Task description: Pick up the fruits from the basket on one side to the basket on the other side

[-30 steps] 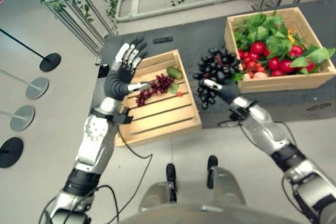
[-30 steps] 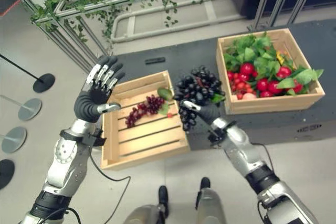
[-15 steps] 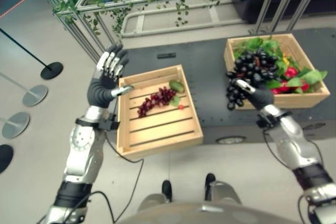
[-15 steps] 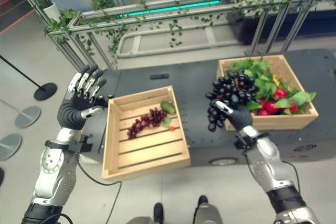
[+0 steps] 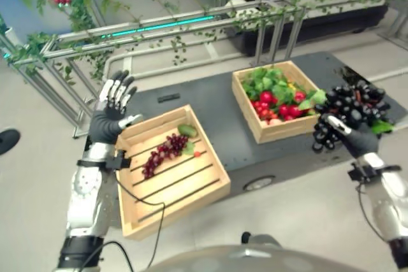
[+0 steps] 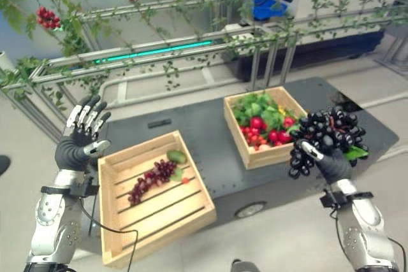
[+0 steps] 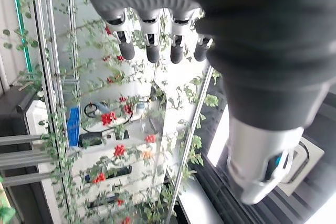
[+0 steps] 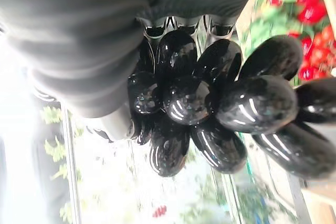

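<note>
My right hand (image 5: 361, 141) is shut on a big bunch of black grapes (image 5: 349, 111), held in the air to the right of the far wooden crate (image 5: 259, 127). That crate holds red fruits and green leaves (image 6: 264, 121). The near wooden crate (image 5: 185, 197) on my left holds a bunch of red grapes (image 5: 162, 153), a green fruit (image 5: 187, 130) and a small red berry. My left hand (image 5: 109, 114) is raised open beside the near crate's left corner, holding nothing. Up close, the black grapes (image 8: 210, 103) press against my right palm.
Both crates rest on a low dark platform (image 5: 217, 116). Behind it runs a metal frame hung with vines and red berry clusters (image 6: 134, 11). A small black bar (image 5: 168, 98) lies on the platform behind the near crate. Grey floor surrounds the platform.
The camera has tilted up and swung. My right hand has carried the black grapes rightward, from in front of the far crate to past its right side. My left hand stays raised and open.
</note>
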You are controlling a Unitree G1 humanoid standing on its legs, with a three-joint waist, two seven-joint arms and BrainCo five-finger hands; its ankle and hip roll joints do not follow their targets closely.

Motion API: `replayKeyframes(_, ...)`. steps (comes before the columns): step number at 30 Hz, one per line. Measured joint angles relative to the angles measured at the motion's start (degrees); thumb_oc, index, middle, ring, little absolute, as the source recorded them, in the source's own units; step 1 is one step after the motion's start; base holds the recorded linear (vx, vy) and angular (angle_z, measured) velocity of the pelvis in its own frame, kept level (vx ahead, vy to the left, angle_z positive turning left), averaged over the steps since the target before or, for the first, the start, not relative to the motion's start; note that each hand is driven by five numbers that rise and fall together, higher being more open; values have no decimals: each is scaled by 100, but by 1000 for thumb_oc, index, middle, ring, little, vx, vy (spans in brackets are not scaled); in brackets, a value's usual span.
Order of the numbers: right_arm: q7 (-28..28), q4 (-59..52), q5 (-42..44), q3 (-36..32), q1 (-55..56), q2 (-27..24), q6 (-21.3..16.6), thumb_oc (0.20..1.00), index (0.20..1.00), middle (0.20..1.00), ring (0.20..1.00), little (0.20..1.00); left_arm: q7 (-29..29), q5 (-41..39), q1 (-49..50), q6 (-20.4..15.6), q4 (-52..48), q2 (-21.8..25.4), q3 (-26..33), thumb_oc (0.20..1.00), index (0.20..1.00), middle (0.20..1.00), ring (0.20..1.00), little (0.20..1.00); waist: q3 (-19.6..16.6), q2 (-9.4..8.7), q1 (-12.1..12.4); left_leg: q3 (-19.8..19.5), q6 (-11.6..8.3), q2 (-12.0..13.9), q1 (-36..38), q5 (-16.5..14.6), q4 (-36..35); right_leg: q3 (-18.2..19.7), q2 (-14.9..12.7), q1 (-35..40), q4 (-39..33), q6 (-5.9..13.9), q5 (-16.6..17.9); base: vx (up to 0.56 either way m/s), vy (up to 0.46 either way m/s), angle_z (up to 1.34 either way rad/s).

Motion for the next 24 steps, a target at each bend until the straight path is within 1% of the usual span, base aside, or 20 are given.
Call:
replayKeyframes(1, -81, -27, -107, -73, 30, 72, -8, 200, 200, 200, 200, 200, 0, 0, 9, -1, 2, -20, 4, 1000, 1000, 1000, 1000, 1000, 2, 1, 34, 76, 28, -6, 43, -19, -13, 70, -6, 2, -5, 10, 25, -118, 57, -39)
replayKeyframes(3, -188, -28, -211, -96, 108, 104, -60, 200, 200, 200, 200, 200, 1, 0, 8, 1, 15, -74, -9, 1000, 1000, 1000, 1000, 1000, 17, -50, -52, 161, 56, -74, 81, -35, -4, 198, -9, -10, -5, 58, 68, -177, 58, -32)
replayKeyframes(4, -233, -86, -340, -154, 177, 208, -107, 200, 200, 200, 200, 200, -1, -1, 3, -5, 4, -78, -12, 1000, 1000, 1000, 1000, 1000, 39, -103, -155, 292, 79, -119, 66, -33, 18, 314, -11, -80, -19, 76, 166, -111, 15, -31)
replayKeyframes(5, -254, -158, -410, -172, 201, 242, -119, 200, 200, 200, 200, 200, -2, -1, 13, -8, 1, -76, 0, 1000, 1000, 1000, 1000, 1000, 36, -93, -121, 355, 100, -125, 58, -43, -1, 364, -12, -104, -34, 143, 189, -124, -19, -73)
replayKeyframes(6, -275, -231, -564, -174, 202, 289, -129, 200, 200, 200, 200, 200, 0, -1, 7, -7, 1, -75, 12, 1000, 1000, 1000, 1000, 1000, 60, -124, -148, 613, 136, -120, 39, -45, -35, 512, -4, -198, -221, 341, 346, -127, -32, -81)
replayKeyframes(7, -288, -230, -622, -175, 200, 336, -159, 200, 200, 200, 200, 200, 0, 0, -19, -6, 0, -76, 10, 1000, 1000, 1000, 1000, 1000, 81, -153, -171, 721, 148, -118, -4, -51, -15, 551, -20, -233, -359, 478, 424, -273, 10, -107)
replayKeyframes(8, -359, -232, -774, -185, 177, 459, -184, 200, 200, 200, 200, 200, 9, 0, -55, -10, -6, -68, 11, 1000, 1000, 1000, 1000, 1000, 136, -236, -238, 933, 215, -132, -67, -84, 32, 338, -115, -325, -557, 589, 372, -203, 65, -80)
replayKeyframes(9, -387, -232, -834, -182, 133, 511, -185, 200, 200, 200, 200, 200, 29, -1, -65, -11, -12, -57, 12, 1000, 1000, 1000, 1000, 1000, 177, -249, -236, 1182, 241, -94, -107, -28, 58, 29, -200, -356, -661, 559, 261, -212, 51, -134)
replayKeyframes(10, -481, -236, -861, -121, -89, 633, -217, 200, 200, 200, 200, 200, 60, -2, -47, -4, -42, -56, 38, 1000, 1000, 1000, 1000, 1000, 245, -56, -77, 1823, 270, 161, -252, 0, 21, -1560, -440, -580, -68, 378, 143, -76, -20, -172)
replayKeyframes(11, -530, -349, -880, -83, -144, 636, -233, 200, 200, 200, 200, 200, 117, -8, -94, -3, -64, -73, 7, 1000, 1000, 1000, 1000, 1000, 301, -50, 10, 2223, 304, 285, -310, -26, 60, -2251, -598, -786, 820, 330, -92, -83, -48, -178)
replayKeyframes(12, -557, -409, -883, -24, -169, 620, -250, 200, 200, 200, 200, 200, 141, -8, -97, -5, -100, -63, 21, 1000, 1000, 1000, 1000, 1000, 319, -61, 169, 2218, 271, 327, -308, -64, 82, -2460, -776, -808, 1184, 346, -250, -47, -161, -162)
replayKeyframes(13, -565, -523, -884, 16, -246, 620, -275, 200, 200, 200, 200, 200, 189, -30, -82, -13, -199, -57, 25, 1000, 1000, 1000, 1000, 1000, 311, -161, 199, 2541, 243, 367, -320, -67, 111, -2726, -906, -627, 1628, 404, -532, -27, -186, -105)
replayKeyframes(14, -571, -577, -883, 38, -286, 607, -282, 200, 200, 200, 200, 200, 201, -62, -78, -5, -252, -73, 30, 1000, 1000, 1000, 1000, 1000, 278, -253, 111, 2859, 159, 411, -272, -41, 121, -2868, -878, -480, 1679, 365, -654, -18, -246, -160)
replayKeyframes(15, -601, -723, -881, 146, -398, 633, -342, 200, 200, 200, 200, 200, 199, -119, -38, -49, -328, 29, 56, 1000, 1000, 1000, 1000, 1000, 211, -383, 314, 3123, 13, 414, -219, -1, 134, -2926, -721, -190, 1155, 323, -837, 39, -211, -170)
replayKeyframes(16, -607, -823, -884, 212, -557, 639, -422, 200, 200, 200, 200, 200, 199, -128, -57, -71, -327, 100, 83, 1000, 1000, 1000, 1000, 1000, 200, -478, 407, 2970, -29, 378, -260, -53, 206, -2805, -490, -24, 506, -330, -730, 44, -150, -164)
replayKeyframes(18, -622, -942, -878, 183, -631, 629, -506, 200, 200, 200, 200, 200, 162, -126, -61, -54, -318, 64, 4, 1000, 1000, 1000, 1000, 1000, 225, -362, 308, 2622, -89, 458, -275, -55, 220, -2627, -305, 55, 282, -463, -621, 113, -173, -74)
replayKeyframes(20, -665, -940, -878, 124, -556, 594, -542, 200, 200, 200, 200, 200, 143, -129, -128, -71, -305, -2, -22, 1000, 1000, 1000, 1000, 1000, 191, -270, 68, 2473, -180, 530, -247, -85, 327, -2542, -208, 104, 244, -446, -645, 158, -261, -25)
replayKeyframes(21, -670, -942, -875, 107, -528, 576, -547, 200, 200, 200, 200, 200, 140, -132, -167, -71, -306, -17, -26, 1000, 1000, 1000, 1000, 1000, 193, -263, 29, 2470, -189, 566, -251, -85, 401, -2482, -185, 106, 251, -440, -661, 175, -307, -16)
replayKeyframes(22, -656, -950, -877, 4, -363, 520, -564, 200, 200, 200, 200, 200, 140, -132, -382, -72, -303, -52, -79, 1000, 1000, 1000, 1000, 1000, 203, -298, -40, 2426, -256, 698, -334, -141, 811, -2332, -142, 100, 273, -426, -718, 139, -257, -18)
replayKeyframes(24, -664, -948, -875, -34, -274, 487, -576, 200, 200, 200, 200, 200, 147, -134, -590, -123, -307, -65, -91, 1000, 1000, 1000, 1000, 1000, 204, -359, -6, 2439, -255, 853, -461, -187, 1412, -2126, -127, 121, 265, -475, -753, 162, -276, -37)
